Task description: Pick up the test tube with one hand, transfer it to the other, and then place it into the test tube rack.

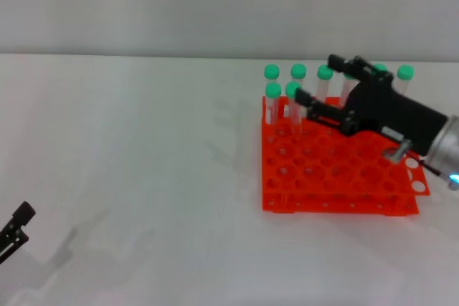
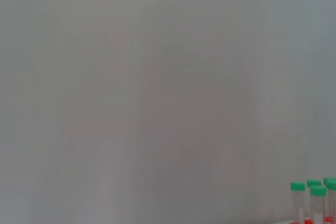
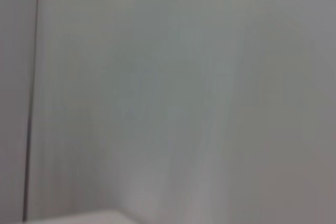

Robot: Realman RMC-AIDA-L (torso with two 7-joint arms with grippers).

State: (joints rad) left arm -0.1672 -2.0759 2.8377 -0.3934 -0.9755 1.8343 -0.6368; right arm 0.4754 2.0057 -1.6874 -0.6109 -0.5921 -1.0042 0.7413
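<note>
Right gripper [image 1: 315,93]: black two-finger pincer, blue-lit wrist, held over the rack's far rows; jaws parted and empty.
Test tube [image 1: 294,102]: clear plastic, green cap, stood upright in the orange-red gridded rack [image 1: 337,177].
Left gripper [image 1: 16,231]: parked near the table edge, well apart.

test tube rack [image 1: 337,177]: bright orange-red plastic, smooth, slightly glossy
test tubes [image 1: 272,102]: clear plastic, green plastic caps
right gripper [image 1: 313,89]: black, matt body; silver metallic wrist
worktop [image 1: 129,163]: white, smooth, matt
</note>
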